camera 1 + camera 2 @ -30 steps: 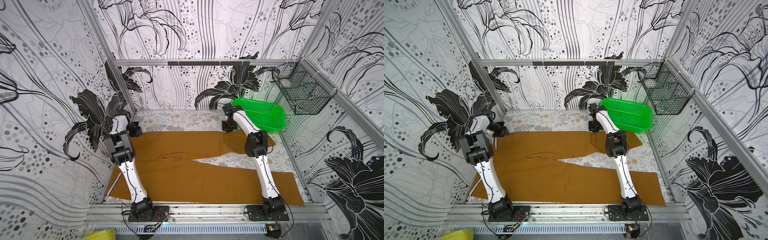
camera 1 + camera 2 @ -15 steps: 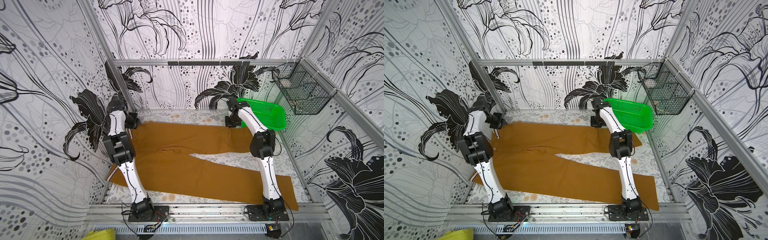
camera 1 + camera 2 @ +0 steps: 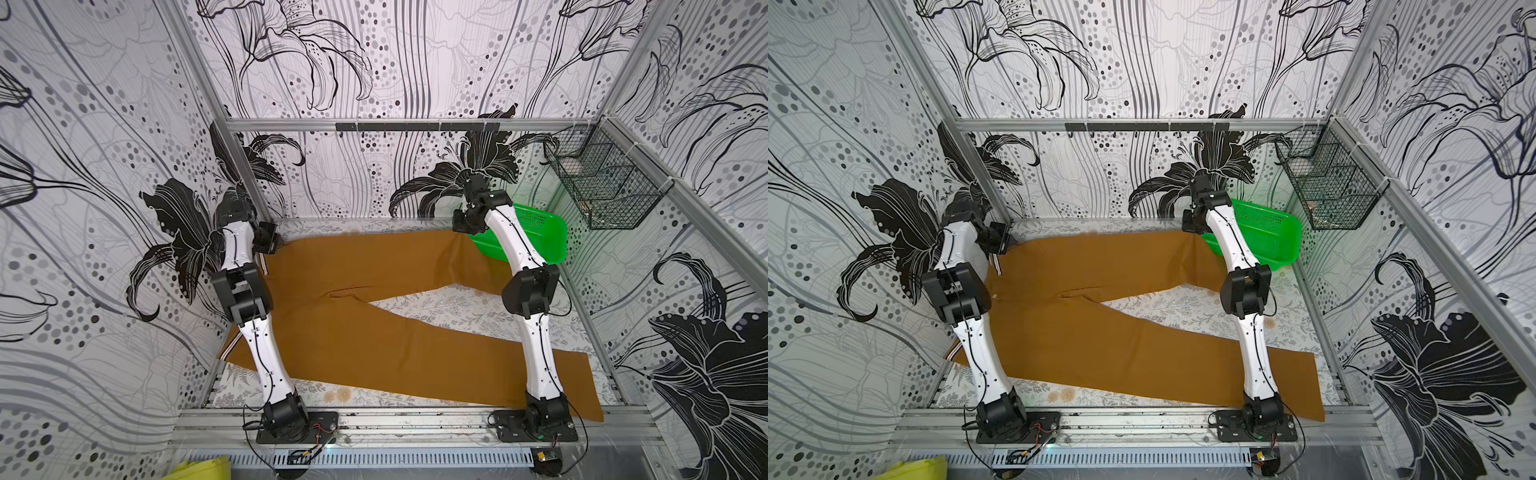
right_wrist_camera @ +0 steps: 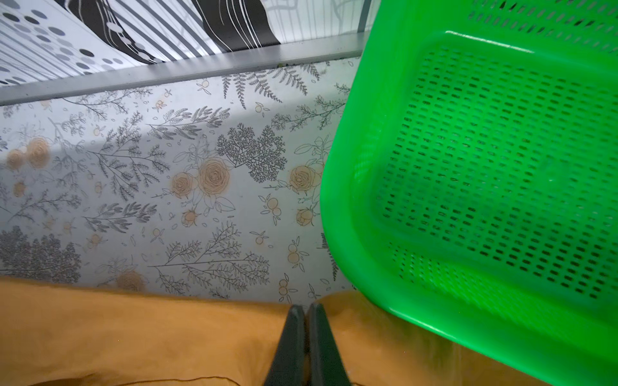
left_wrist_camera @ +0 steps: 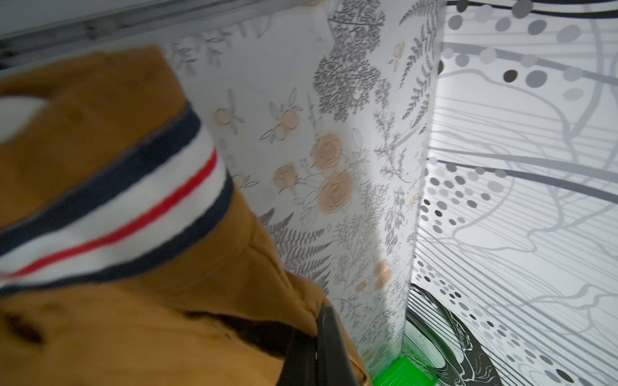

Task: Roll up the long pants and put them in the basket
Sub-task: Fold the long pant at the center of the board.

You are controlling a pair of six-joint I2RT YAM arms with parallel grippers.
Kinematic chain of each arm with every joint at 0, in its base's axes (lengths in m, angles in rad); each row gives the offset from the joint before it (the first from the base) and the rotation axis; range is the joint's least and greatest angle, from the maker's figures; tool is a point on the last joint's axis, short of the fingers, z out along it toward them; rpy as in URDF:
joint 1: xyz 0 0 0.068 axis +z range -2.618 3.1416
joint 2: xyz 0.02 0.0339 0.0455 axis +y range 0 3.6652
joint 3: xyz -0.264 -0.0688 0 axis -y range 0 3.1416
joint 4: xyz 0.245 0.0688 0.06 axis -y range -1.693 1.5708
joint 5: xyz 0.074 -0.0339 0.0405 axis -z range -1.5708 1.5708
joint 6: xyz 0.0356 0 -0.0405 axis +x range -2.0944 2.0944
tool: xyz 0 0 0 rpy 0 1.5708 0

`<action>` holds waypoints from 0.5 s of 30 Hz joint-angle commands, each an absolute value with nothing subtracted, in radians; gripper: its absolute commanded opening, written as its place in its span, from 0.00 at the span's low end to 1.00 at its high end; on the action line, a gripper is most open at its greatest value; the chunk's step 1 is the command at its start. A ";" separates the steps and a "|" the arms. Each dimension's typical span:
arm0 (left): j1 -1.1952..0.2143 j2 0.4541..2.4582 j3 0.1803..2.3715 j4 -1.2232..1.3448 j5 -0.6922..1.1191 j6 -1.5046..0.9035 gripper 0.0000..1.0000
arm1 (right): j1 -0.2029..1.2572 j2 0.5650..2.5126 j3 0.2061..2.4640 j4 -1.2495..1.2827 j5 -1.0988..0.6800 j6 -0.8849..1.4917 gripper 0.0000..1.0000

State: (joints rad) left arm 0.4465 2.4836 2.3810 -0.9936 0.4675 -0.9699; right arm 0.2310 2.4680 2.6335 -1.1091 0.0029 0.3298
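Observation:
The long pants (image 3: 353, 328) (image 3: 1096, 336) lie spread over the floral table, waist at the left and both legs running right. My left gripper (image 3: 277, 246) (image 3: 1012, 244) is at the far left, shut on the waist. In the left wrist view the left gripper (image 5: 316, 320) pinches brown cloth (image 5: 133, 334) below the striped waistband (image 5: 117, 207). My right gripper (image 3: 459, 230) (image 3: 1187, 230) is shut on the far leg's far edge beside the green basket. In the right wrist view the right gripper (image 4: 306, 307) clamps the cloth edge (image 4: 133, 331).
A green plastic basket (image 3: 532, 232) (image 3: 1266, 237) (image 4: 485, 167) leans at the far right, touching the far leg. A black wire basket (image 3: 602, 187) hangs on the right wall. The near leg's hem (image 3: 582, 399) overhangs the front rail. A yellow object (image 3: 203, 471) sits below the front rail.
Both grippers have moved toward the back wall and risen, dragging the pants' far edge with them. The waist end slid away from the front rail and the legs spread apart.

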 commanded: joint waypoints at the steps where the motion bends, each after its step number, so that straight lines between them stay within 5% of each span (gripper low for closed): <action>1: 0.466 2.533 2.461 -0.792 0.513 -1.037 0.00 | 0.167 2.462 2.622 -1.036 0.009 0.384 0.00; 8: 0.479 2.509 2.502 -0.647 0.537 -1.051 0.00 | 0.150 2.420 2.633 -0.962 -0.009 0.345 0.00; 15: 0.479 2.294 2.140 -0.643 0.494 -0.957 0.00 | 0.181 2.226 2.292 -0.893 -0.046 0.265 0.00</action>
